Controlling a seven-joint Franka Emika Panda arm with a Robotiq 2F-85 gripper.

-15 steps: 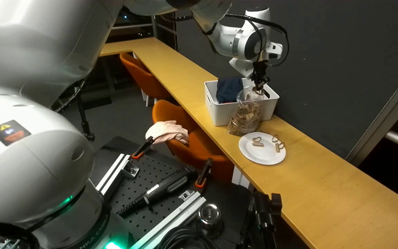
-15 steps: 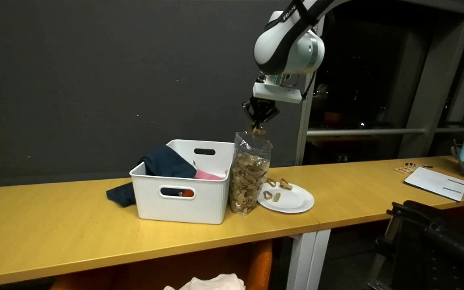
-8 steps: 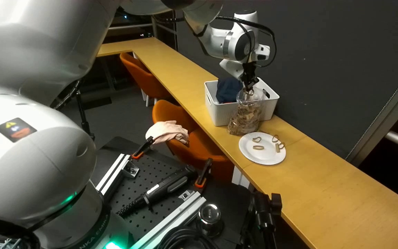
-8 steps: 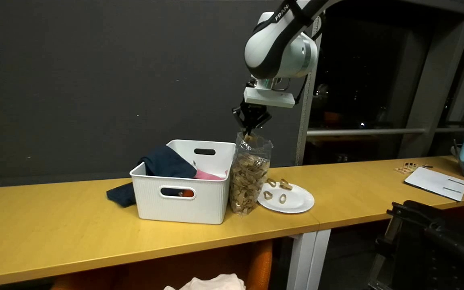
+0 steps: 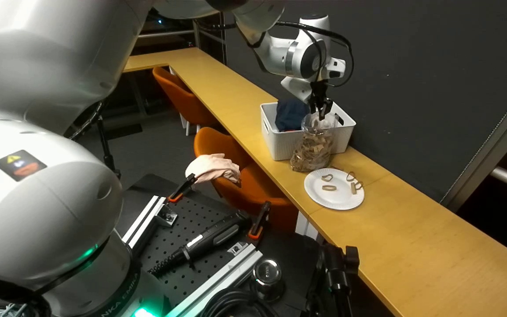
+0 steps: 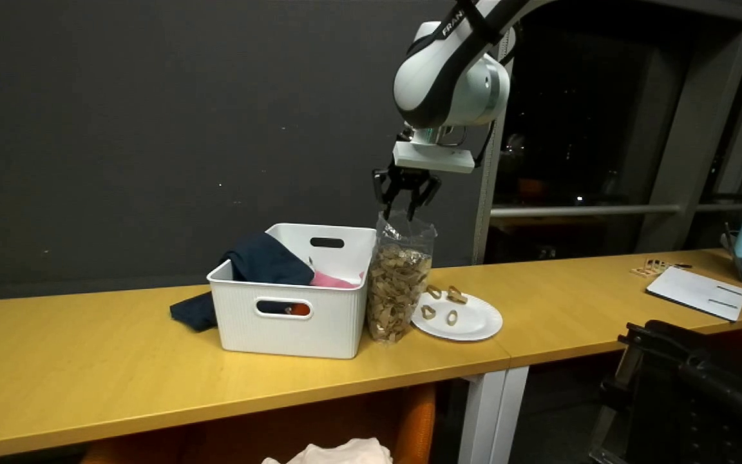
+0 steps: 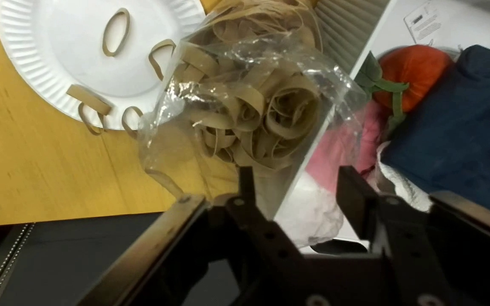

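Robot gripper (image 7: 297,178) over the mouth of a clear plastic bag (image 6: 401,280) of tan rubber bands (image 7: 245,100); fingers (image 7: 246,182) apart, nothing visible btwn them, tips abt level w/ the bag's top. Bag stands nr the desk's (image 6: 87,367) front edge, btwn a white bin (image 6: 284,334) and a paper plate (image 7: 62,51) w/ loose bands (image 7: 88,99) on it, some over its rim. Step in hand: prob. dropping a band in the bag; next move prob. calls for lifting clear w/out snagging the film, then over to the plate for another. Vs. a sec ago: fingers no longer pinch a band (landing spot unclear); gripper is lower & closer to the bin; on the plate, 1 band now lies farther from its neighbour.
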